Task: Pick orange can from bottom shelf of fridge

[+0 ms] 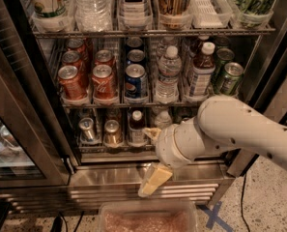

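The orange can (112, 132) stands on the bottom shelf (115, 152) of the fridge (133, 175), in the second lane from the left, between a silver-grey can (87, 128) and a dark bottle (136, 127). My gripper (152, 178) hangs in front of the steel base below the shelf, on the white arm (230, 129) that reaches in from the right. It is below and to the right of the orange can, apart from it, and holds nothing that I can see. The arm hides the right part of the bottom shelf.
The rack above holds red cola cans (73, 81), a blue can (135, 80), a water bottle (168, 74) and green cans (228, 76). A glass door (17, 129) stands at the left. A clear plastic bin (148, 219) sits on the floor below the gripper.
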`<state>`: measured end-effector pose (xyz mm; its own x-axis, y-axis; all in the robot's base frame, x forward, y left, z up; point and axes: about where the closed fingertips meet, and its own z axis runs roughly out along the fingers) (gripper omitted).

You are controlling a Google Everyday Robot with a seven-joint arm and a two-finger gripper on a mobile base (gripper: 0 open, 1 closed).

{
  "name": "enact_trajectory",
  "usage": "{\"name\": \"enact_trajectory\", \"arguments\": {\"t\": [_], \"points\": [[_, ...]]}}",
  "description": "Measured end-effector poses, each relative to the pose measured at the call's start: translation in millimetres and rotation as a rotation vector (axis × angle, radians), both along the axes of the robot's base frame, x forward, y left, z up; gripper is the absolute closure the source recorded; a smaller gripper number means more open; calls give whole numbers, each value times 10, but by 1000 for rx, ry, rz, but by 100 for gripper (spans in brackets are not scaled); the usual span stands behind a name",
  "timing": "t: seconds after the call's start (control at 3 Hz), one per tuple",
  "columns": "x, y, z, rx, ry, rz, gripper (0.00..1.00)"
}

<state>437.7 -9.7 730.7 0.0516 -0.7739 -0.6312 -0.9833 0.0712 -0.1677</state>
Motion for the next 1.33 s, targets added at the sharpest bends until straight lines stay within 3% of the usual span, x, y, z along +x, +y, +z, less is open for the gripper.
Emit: {"name": "enact_trajectory", "arguments": {"t": [0.67,1.0,1.33], "points": [[-10,2,4,-7,-2,5,0],[-2,97,-91,44,-39,-14,0],[3,346,-354,180,-111,-41,0]]}}
